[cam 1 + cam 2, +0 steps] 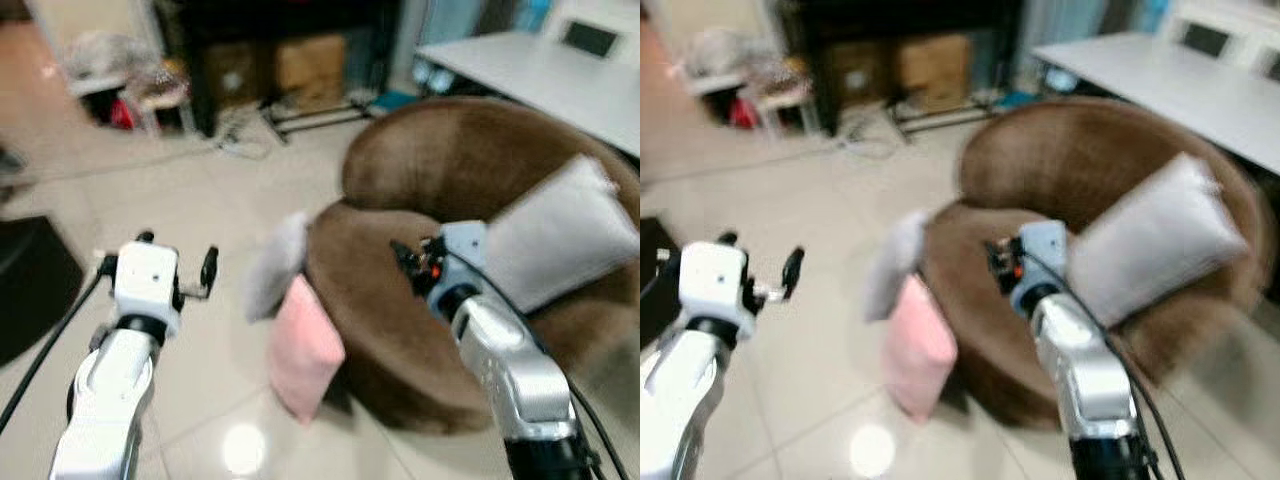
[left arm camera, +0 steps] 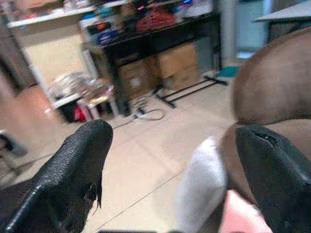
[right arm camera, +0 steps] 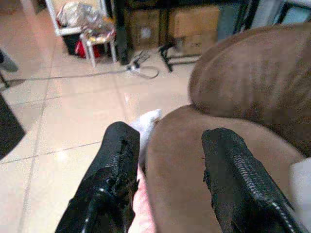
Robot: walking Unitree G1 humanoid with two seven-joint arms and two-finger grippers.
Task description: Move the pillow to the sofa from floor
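Two white and silver arms reach forward from the bottom edge of the head views, both raised with the wrists held level. On the left, the left gripper (image 1: pixel 180 268) hangs over the bare tile floor (image 1: pixel 190 370), and its fingers (image 2: pixel 73 174) are spread wide with nothing between them. On the right, the right gripper (image 1: pixel 412 262) is above the front part of the sofa seat; its fingers (image 3: pixel 116 170) are also well apart and hold nothing.

Three pillows can be counted. One pink pillow (image 1: pixel 305 345) stands on the floor and leans against the front of the round brown sofa (image 1: pixel 450 170). One white pillow (image 1: pixel 275 262) is just behind it, also resting against the sofa edge, and its shape is blurred so its outline is hard to follow. One grey pillow (image 1: pixel 560 232) lies tilted on the sofa seat against the backrest, and the right arm covers its lower corner.

Both head views are soft from motion. The lower parts of both arms are cut off by the picture edge. In the left wrist view, one corner of the pink pillow and a part of the white pillow show between the fingers.

Behind, two cardboard boxes (image 1: pixel 280 65) sit under a dark shelf (image 1: pixel 290 20), and a white counter (image 1: pixel 540 75) stands beyond the sofa.
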